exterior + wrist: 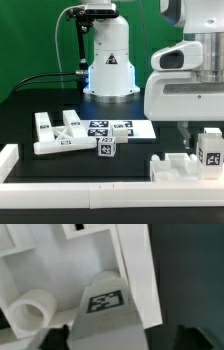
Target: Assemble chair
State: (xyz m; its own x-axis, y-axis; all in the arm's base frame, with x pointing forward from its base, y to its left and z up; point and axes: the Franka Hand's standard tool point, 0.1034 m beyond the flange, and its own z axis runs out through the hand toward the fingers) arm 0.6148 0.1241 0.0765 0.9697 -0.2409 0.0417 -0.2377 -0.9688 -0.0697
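Part of the chair, a white notched panel, lies at the exterior view's right with a tagged white block standing on it. My gripper hangs just above that panel, around the block. In the wrist view a white bar with a square tag runs between my dark fingertips. The gripper is open: one finger is close to the bar and the other stands clear of it over the dark table. A round white peg hole shows in the panel beside the bar.
At the exterior view's left lie loose white chair pieces and a small tagged cube. The marker board lies behind the cube. A low white border rail runs along the front. The robot base stands behind.
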